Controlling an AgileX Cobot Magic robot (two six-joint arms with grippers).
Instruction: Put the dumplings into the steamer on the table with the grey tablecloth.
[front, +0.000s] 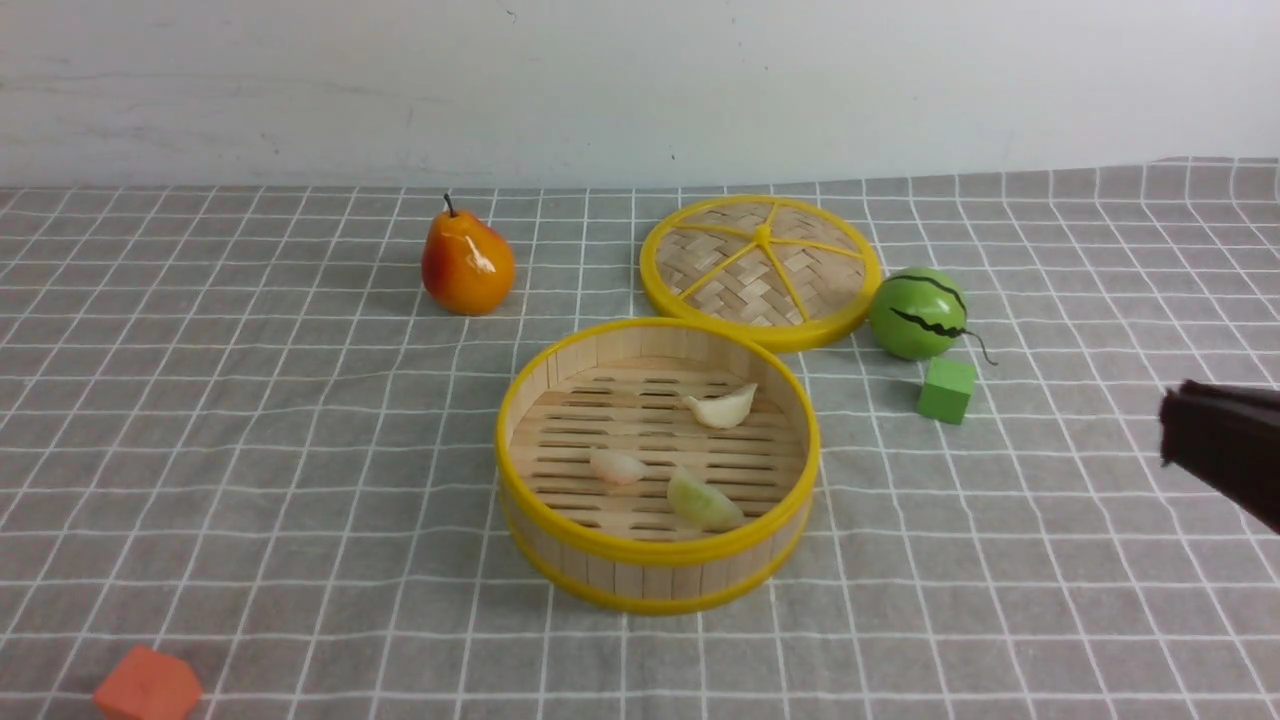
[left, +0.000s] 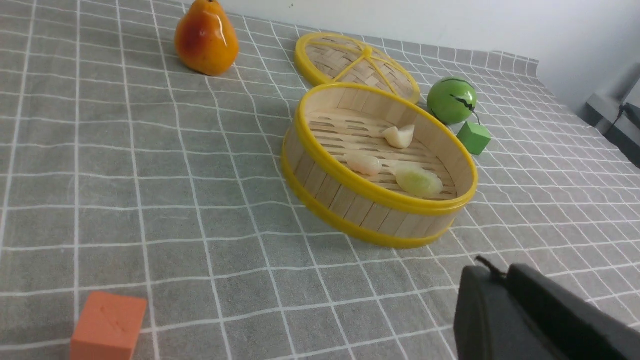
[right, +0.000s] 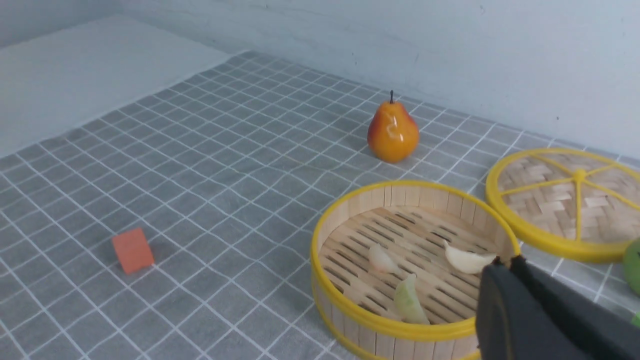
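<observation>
Front view: steamer (front: 655, 548) stands near the middle of the surface (front: 250, 450), on the grey tablecloth (front: 1000, 600). All the dumplings lie inside it on the slatted floor, apart from one another. The cream dumpling (front: 722, 406) is toward the far side, the pale pink-white dumpling (front: 617, 466) is near the centre, and the green dumpling (front: 703, 500) is close to the near rim.

Right end effector (front: 1175, 430) shows at the right edge of the frame, well apart from the steamer, with the green cube (front: 946, 389) between the two. Its jaws are closed together and hold nothing.

Right wrist view: right end effector (right: 507, 272) is a single dark wedge, and the steamer and its dumplings lie just beyond its tip.

Left wrist view: left end effector (left: 502, 280) has its two dark fingers side by side with no gap showing and nothing between them. The steamer lies ahead of it, clearly apart. This arm does not appear in the front view.

Count:
- Dumplings: 3, all in the steamer.
- Steamer: 1.
- Woven lid (front: 760, 262): 1, flat on the cloth just behind the steamer, with its near edge at the steamer's far rim.
- Pear (front: 467, 262): 1, upright, behind and to the left of the steamer.
- Striped green ball (front: 918, 313): 1, beside the lid on its right.
- Green cube: 1, just in front of the ball.
- Orange block (front: 148, 687): 1, at the near left corner, well apart from everything else.
</observation>
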